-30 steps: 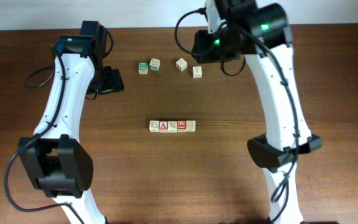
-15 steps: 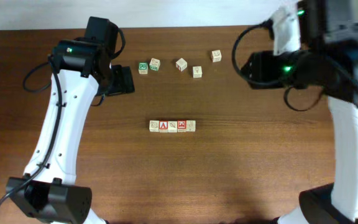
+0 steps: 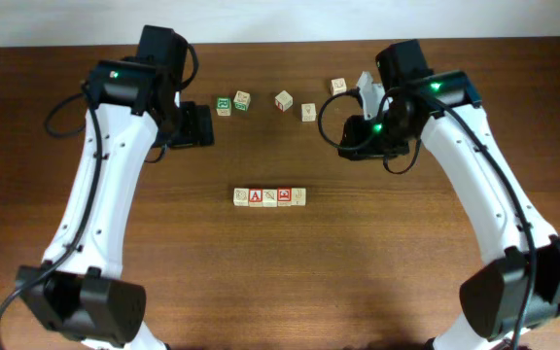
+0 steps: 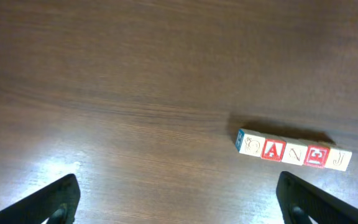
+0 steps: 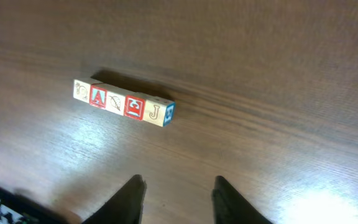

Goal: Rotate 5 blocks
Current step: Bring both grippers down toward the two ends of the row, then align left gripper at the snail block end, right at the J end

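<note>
Blocks: five small letter blocks point(image 3: 270, 196) are sitting in one straight row, each touching its neighbour, at the centre of the overhead frame.
Row order: reading left to right in the overhead view, a beige face, the red "A" block point(image 3: 256, 196), a beige face, a second red-bordered face and a beige face are showing on top.
Blue face: a blue side is showing on an end cube, at the row's left end in the left wrist view and at its right end in the right wrist view. Whether that is one cube or two is hard to tell.
Row in wrist views: it is lying at right of centre in the left wrist frame and at upper left in the right wrist frame.
Right hand: the right hand point(image 5: 180, 199) is hanging above bare wood with its fingers partly parted, gripping nothing. The row is well apart from it, toward the upper left of its frame.
Left hand: the left hand point(image 4: 179, 202) is standing wide open and gripping nothing, with its fingertips showing at the two lower corners of its frame.
Loose cubes: the green-printed cube point(image 3: 224, 105) and four other pale cubes are lying scattered along the upper middle of the overhead frame, well apart from the row.
Bench: the dark wooden bench point(image 3: 280, 282) is carrying all the cubes.
</note>
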`<action>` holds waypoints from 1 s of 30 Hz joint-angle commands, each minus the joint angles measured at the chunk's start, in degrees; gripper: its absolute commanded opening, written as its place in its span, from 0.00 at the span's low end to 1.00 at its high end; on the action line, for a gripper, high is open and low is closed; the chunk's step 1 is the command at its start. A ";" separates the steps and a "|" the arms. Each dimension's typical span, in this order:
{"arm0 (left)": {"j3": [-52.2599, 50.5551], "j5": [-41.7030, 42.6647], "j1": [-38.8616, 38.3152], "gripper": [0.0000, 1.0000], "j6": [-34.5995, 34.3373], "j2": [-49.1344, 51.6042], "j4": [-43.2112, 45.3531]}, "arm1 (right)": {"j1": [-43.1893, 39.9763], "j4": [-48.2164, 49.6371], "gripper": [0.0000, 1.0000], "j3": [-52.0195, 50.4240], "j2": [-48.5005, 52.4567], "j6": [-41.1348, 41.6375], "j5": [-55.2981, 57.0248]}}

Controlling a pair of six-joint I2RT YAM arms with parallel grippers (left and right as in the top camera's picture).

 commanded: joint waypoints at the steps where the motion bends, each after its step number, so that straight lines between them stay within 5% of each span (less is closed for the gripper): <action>1: 0.35 2.89 -0.09 0.98 11.54 5.11 0.11 | -0.26 0.48 0.31 -0.52 1.03 -0.44 -3.72; 4: 0.35 2.91 0.00 0.99 19.19 8.09 -0.33 | -0.22 1.16 0.31 -0.52 1.11 -0.46 -4.17; 8: 0.35 3.34 -0.11 0.99 18.95 10.10 0.37 | -0.22 2.19 0.30 -0.52 1.18 1.01 -4.17; 15: 0.35 11.47 -0.11 0.99 15.32 10.23 1.77 | -0.22 2.25 0.12 -0.94 2.80 3.02 -3.30; 22: 0.35 11.52 -0.11 0.94 12.22 13.66 1.88 | -0.31 3.96 0.08 -7.78 2.82 2.97 -3.32; 25: 0.35 11.52 -0.11 0.68 9.49 15.02 2.38 | -0.31 4.26 0.06 -10.01 2.82 1.95 -3.32; 30: 0.35 11.50 -0.11 0.03 9.40 15.10 2.51 | -0.31 4.31 0.06 -10.23 2.82 1.20 -3.32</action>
